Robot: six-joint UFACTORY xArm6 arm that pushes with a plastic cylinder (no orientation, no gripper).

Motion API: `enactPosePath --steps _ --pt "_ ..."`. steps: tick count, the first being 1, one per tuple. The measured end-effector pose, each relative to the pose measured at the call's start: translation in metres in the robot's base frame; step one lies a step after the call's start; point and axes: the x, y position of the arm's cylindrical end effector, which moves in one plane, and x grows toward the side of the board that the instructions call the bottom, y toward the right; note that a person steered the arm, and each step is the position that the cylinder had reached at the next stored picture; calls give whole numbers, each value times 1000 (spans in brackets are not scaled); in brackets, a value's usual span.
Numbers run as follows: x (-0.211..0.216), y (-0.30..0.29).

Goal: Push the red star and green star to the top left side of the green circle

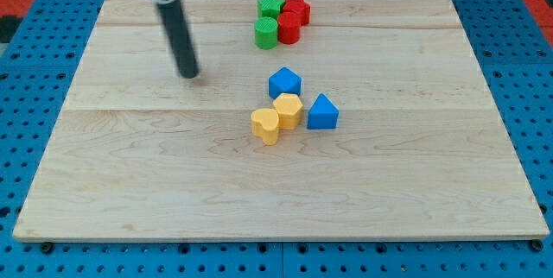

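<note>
Our tip (189, 74) rests on bare board, no fingers to tell of, toward the top-left corner. Green star (270, 5), red star (296, 9) and green circle (266, 33) cluster near the top edge.

The rod's tip (189, 74) rests on the wooden board (130, 183), well left of the blocks. Near the view's top, the green star (271, 5), red star (297, 8), green circle (266, 32) and a red block (289, 28) cluster together. Below them sit two blue blocks (284, 82) (322, 112) and two yellow blocks (288, 109) (266, 125).
</note>
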Motion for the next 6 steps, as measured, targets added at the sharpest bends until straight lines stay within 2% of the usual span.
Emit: enactPosePath --steps 3,4,5,6 --pt "-47 178" --pt "-81 207" --pt "-101 203" --pt "-103 167"
